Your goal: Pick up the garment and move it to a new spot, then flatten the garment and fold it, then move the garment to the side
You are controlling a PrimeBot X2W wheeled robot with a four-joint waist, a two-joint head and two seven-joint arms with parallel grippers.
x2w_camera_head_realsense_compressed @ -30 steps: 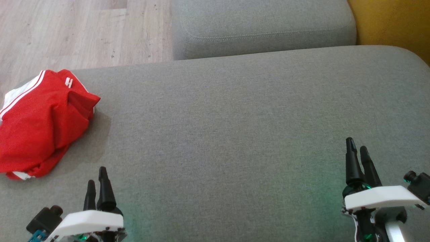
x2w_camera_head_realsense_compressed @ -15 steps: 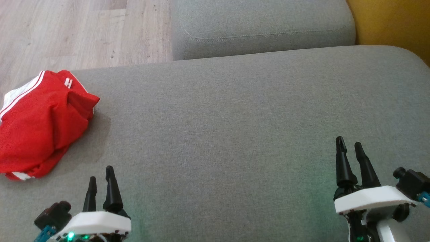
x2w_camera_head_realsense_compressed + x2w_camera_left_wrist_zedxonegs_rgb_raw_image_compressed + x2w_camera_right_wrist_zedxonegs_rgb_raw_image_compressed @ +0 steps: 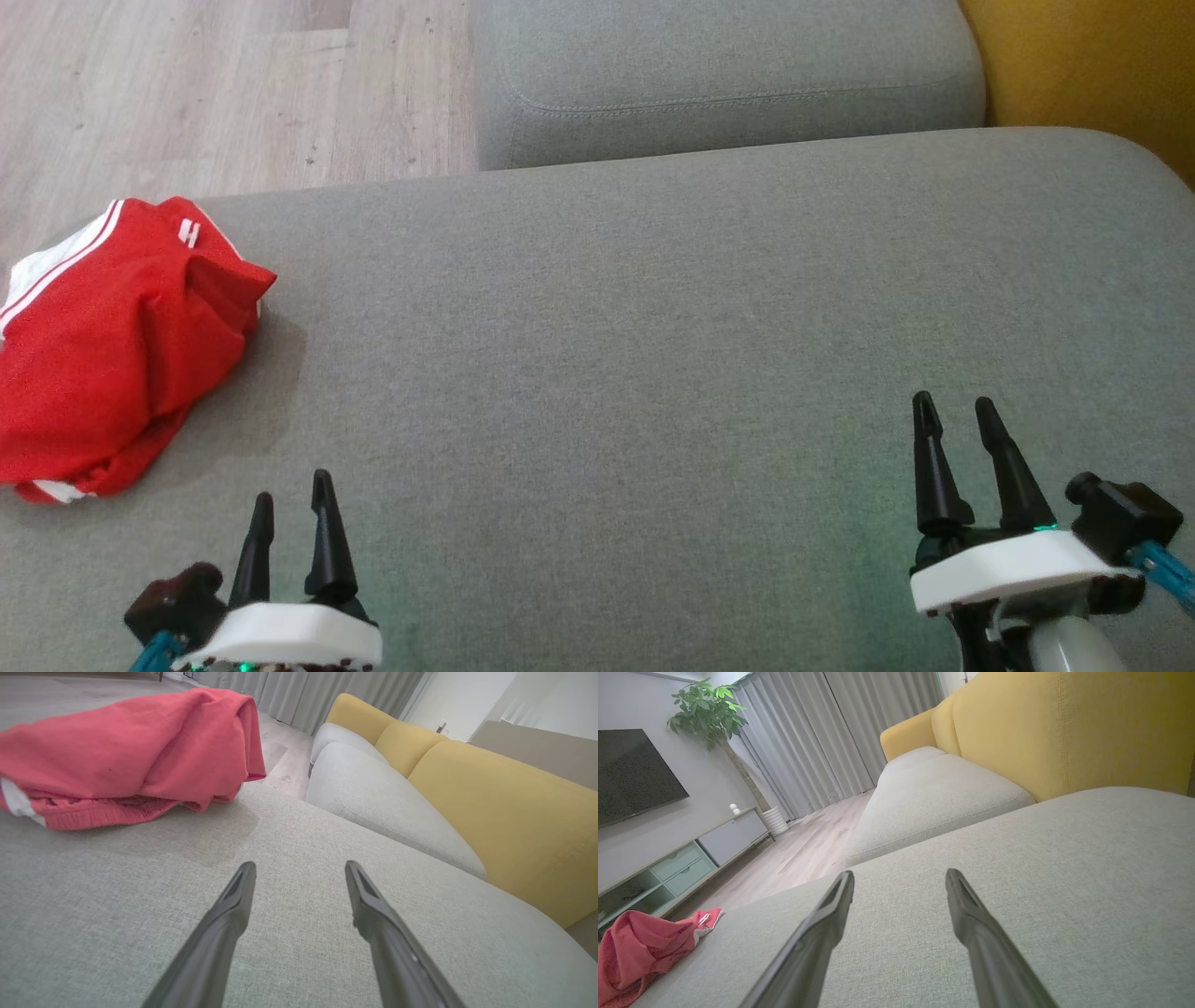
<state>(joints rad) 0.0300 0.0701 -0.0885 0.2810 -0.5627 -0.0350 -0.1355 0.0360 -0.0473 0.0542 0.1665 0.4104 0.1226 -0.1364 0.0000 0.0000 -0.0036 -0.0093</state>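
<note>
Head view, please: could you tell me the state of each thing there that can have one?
Garment: bunched in a heap, not flattened, lying at the left end of the seat, untouched.
Left tool: open, empty, apart from the garment.
Right tool: open, empty.

the garment (image 3: 112,345) is made of soft red knit cloth, matt. the seat cushion (image 3: 653,327) is covered in coarse grey weave, the backrest (image 3: 504,812) in yellow cloth. the floor (image 3: 233,93) is laid in pale wood. the fingers (image 3: 224,924) of the left gripper (image 3: 300,864) are finished in dark matt plastic.
</note>
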